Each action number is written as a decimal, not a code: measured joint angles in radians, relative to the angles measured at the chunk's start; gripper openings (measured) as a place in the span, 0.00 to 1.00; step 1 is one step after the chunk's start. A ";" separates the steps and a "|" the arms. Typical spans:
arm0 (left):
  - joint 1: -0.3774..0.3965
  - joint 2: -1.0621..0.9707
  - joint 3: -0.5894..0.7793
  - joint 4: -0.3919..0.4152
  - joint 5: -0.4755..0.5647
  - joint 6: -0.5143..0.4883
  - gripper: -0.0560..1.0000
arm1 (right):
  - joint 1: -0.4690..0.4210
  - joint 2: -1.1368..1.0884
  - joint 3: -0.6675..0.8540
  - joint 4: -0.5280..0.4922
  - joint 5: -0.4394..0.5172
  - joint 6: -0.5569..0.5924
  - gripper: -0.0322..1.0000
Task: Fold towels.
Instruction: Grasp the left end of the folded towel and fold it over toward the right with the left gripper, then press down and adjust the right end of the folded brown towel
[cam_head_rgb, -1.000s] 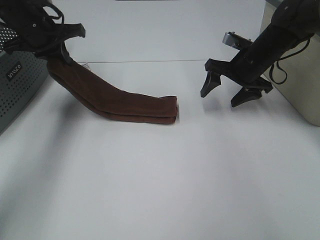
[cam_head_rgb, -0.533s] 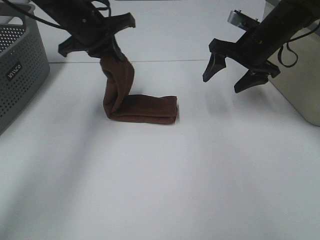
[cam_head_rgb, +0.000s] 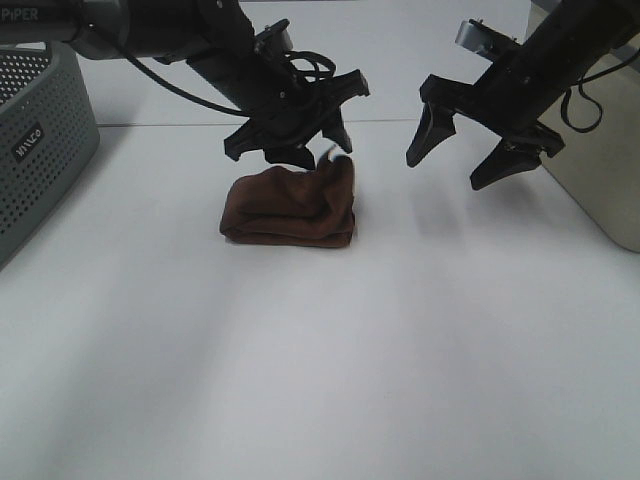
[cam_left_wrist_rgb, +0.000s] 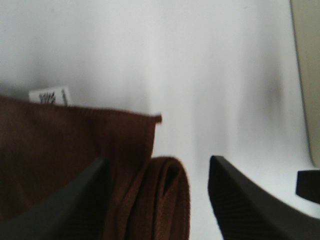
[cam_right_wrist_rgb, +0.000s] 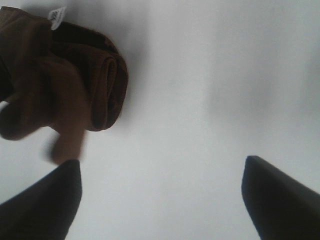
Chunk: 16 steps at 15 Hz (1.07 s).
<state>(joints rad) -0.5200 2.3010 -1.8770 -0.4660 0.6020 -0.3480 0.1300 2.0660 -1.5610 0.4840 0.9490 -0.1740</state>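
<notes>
The dark reddish-brown towel (cam_head_rgb: 285, 208) lies on the white table (cam_head_rgb: 320, 360) as a short thick bundle, its free end doubled over onto the folded part. Its white tag (cam_head_rgb: 333, 152) sticks up at the right top edge. My left gripper (cam_head_rgb: 318, 148) hovers just above that end, jaws wide apart and holding nothing. In the left wrist view the towel (cam_left_wrist_rgb: 60, 145) and tag (cam_left_wrist_rgb: 50, 96) lie beneath the spread gripper (cam_left_wrist_rgb: 157, 200). My right gripper (cam_head_rgb: 448, 168) is open and empty, in the air right of the towel. The right wrist view shows the towel (cam_right_wrist_rgb: 65, 90) off to the side.
A grey perforated basket (cam_head_rgb: 40, 130) stands at the left edge of the table. A beige box (cam_head_rgb: 600, 190) stands at the right edge, close behind my right arm; it also shows in the left wrist view (cam_left_wrist_rgb: 306, 75).
My left gripper swept right with the towel's end, laid it over the folded part and opened. The towel went from a long strip to a short bundle. My right gripper hardly moved.
</notes>
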 joint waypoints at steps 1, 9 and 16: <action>-0.004 0.000 -0.002 -0.020 -0.043 -0.002 0.66 | 0.000 0.000 0.000 0.000 0.005 0.000 0.82; 0.096 0.000 -0.237 0.182 0.157 0.055 0.73 | 0.015 0.003 0.000 0.492 0.037 -0.250 0.82; 0.252 0.000 -0.262 0.205 0.379 0.054 0.73 | 0.158 0.210 -0.094 0.721 0.035 -0.378 0.82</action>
<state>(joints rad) -0.2680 2.3010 -2.1390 -0.2610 0.9810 -0.2940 0.2880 2.2760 -1.6550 1.2050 0.9840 -0.5520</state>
